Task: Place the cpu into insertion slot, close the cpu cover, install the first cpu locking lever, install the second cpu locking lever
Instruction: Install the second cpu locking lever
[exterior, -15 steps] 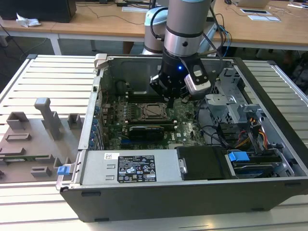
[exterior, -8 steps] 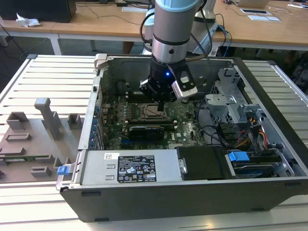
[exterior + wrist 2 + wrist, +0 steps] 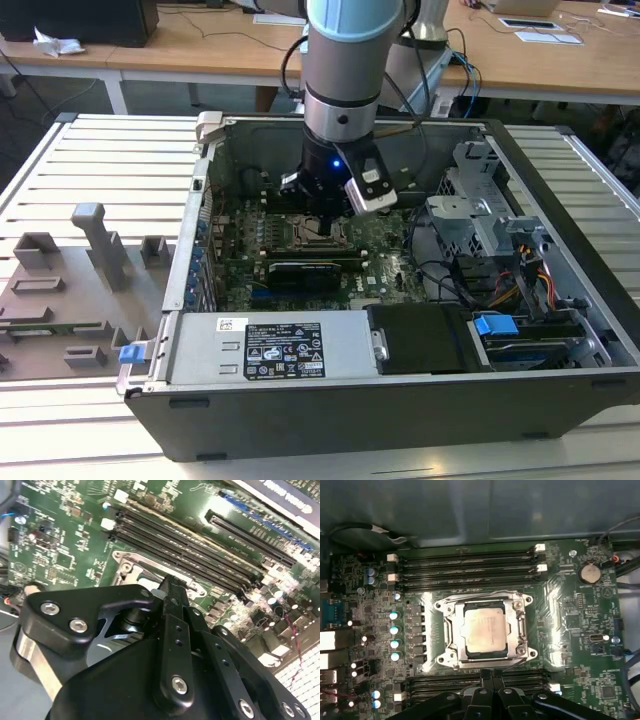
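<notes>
The cpu [image 3: 484, 628], a silver-grey square, lies flat in the socket in the first wrist view. The cpu cover [image 3: 516, 611], a silvery frame, lies down around it. My gripper [image 3: 490, 674] sits at the socket's edge beside the lower memory slots, its black fingers [image 3: 485, 676] pressed together with nothing between them. In the second wrist view the gripper [image 3: 172, 582] tips point down at the board just past a corner of the cover [image 3: 129, 560]. In the exterior view the gripper [image 3: 325, 217] hangs low over the socket [image 3: 322, 238] in the middle of the motherboard. I cannot tell how the locking levers stand.
Black memory slots [image 3: 465, 562] flank the socket on two sides. A long black card [image 3: 312, 269] stands close beside the socket. The case walls, a power supply [image 3: 270, 350] and a drive cage [image 3: 480, 215] box in the board. Grey fixtures [image 3: 70, 280] lie outside on the exterior view's left.
</notes>
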You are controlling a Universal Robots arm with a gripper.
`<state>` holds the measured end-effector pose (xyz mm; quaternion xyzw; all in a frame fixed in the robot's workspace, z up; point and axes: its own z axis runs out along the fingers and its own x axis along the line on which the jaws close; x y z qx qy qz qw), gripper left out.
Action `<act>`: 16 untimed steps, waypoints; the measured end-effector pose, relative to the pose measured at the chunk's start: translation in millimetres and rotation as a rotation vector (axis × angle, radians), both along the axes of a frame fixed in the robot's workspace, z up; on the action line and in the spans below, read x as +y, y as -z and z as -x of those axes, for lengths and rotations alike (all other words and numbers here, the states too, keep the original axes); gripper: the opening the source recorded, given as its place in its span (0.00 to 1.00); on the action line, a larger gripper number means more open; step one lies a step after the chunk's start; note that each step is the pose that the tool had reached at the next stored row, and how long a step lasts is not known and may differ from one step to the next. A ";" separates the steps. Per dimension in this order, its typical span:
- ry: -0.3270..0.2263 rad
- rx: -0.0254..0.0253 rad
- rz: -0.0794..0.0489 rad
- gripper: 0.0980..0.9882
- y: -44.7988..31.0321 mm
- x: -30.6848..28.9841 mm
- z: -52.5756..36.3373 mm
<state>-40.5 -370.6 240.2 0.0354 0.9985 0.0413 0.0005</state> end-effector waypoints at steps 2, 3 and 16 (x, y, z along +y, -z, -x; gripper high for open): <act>-0.006 0.0000 0.000 0.01 5.9 -2.3 4.7; -0.014 0.0000 0.000 0.01 8.5 -2.6 6.2; -0.117 -0.0014 -0.054 0.01 32.5 -3.0 36.3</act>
